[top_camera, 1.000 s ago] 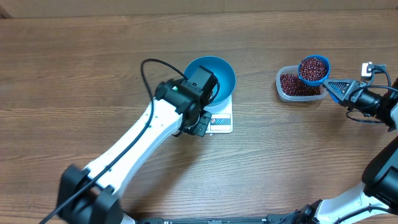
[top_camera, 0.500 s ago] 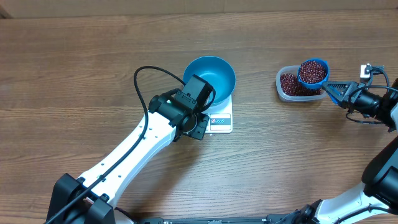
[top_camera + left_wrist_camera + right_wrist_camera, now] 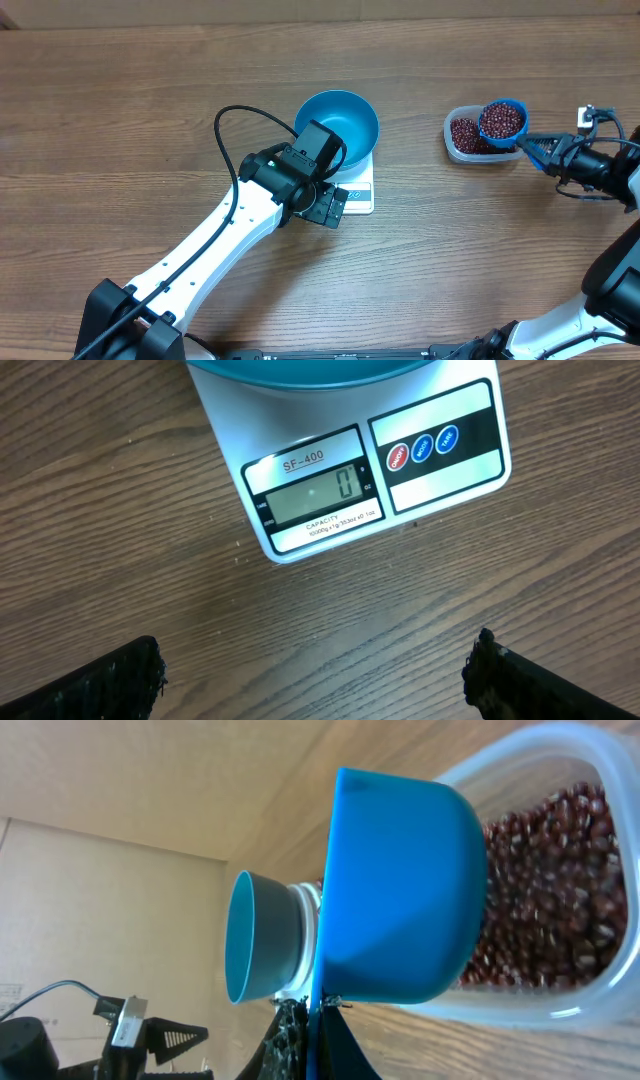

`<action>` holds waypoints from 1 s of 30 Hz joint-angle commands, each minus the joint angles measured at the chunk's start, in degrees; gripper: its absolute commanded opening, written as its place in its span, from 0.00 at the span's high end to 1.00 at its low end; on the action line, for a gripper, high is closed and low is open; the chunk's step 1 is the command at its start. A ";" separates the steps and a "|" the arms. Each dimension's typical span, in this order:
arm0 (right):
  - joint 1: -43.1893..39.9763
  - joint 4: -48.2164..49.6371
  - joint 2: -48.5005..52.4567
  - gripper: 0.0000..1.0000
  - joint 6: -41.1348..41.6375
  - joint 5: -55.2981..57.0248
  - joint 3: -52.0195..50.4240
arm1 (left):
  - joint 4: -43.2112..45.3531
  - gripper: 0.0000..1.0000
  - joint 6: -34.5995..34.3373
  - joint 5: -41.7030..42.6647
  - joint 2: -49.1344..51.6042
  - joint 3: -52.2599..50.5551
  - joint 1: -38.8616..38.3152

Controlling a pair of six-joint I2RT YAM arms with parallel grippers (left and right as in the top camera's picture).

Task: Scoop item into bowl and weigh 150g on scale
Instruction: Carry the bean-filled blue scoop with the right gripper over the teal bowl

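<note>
The bowl (image 3: 345,125) sat on the zeroed scale (image 3: 340,485) ready for weighing, left gripper (image 3: 316,675) gaped empty, and right gripper (image 3: 548,150) clamped the scoop (image 3: 400,890) level so its beans (image 3: 503,119) wouldn't spill.

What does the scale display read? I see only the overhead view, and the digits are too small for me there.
Observer: In the left wrist view the scale shows 0 on its display.
Operator: Is anything between the left jaws?
Observer: No. The left gripper has its jaws wide open, with only bare table between them.
Operator: Which buttons does it have?
Observer: Three round buttons beside the display: one red, two blue.
</note>
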 commanded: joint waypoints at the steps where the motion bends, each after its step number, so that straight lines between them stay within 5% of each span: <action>1: -0.07 -3.37 0.04 0.96 -1.70 -1.27 4.13 | 0.04 0.01 0.09 -1.07 -0.07 -0.83 -0.07; 7: -0.07 -11.06 0.04 0.96 -2.62 -1.44 8.81 | 0.04 0.00 0.09 -1.07 -0.07 -0.83 -0.07; 17: -0.07 -30.77 0.04 0.96 -15.72 -1.55 18.58 | 0.04 0.01 0.09 -1.09 -0.07 -0.83 -0.07; 30: 2.99 -32.79 0.04 0.96 -15.69 -6.43 19.47 | 0.04 0.00 0.09 -1.07 -0.07 -0.83 -0.07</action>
